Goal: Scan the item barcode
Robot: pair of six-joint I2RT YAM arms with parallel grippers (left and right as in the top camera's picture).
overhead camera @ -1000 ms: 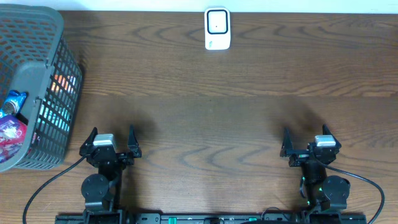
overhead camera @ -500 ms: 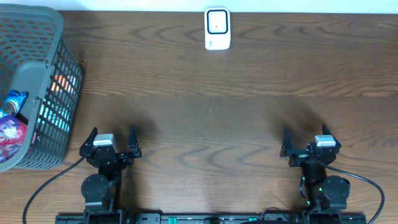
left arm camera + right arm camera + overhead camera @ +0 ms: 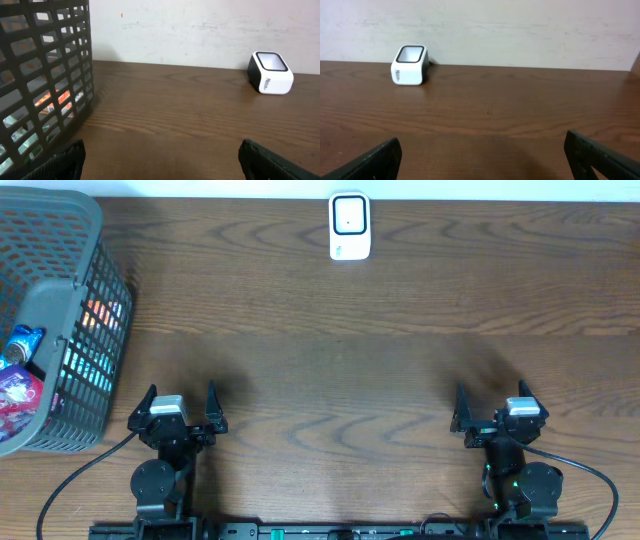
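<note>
We find the left hand (image 3: 181,396) at the near edge of the table (image 3: 350,350), left of centre. Its two fingers are spread wide, with only bare wood between them. The right hand (image 3: 490,400) sits at the same near edge, right of centre, likewise spread wide and gripping nothing. The two hands are well apart from each other and from every object.

The barcode scanner (image 3: 349,226), a small white unit with a pale, dark-rimmed window on top, stands at the far edge of the table, about midway along it and close to the pale wall (image 3: 200,25).

A dark grey mesh basket (image 3: 75,300) stands at the left edge, toward the far left corner. The packaged items (image 3: 20,375) lie inside it. We note blue and purple wrappers from overhead, and orange and teal packaging showing through the mesh. Their labels are too small to read.
</note>
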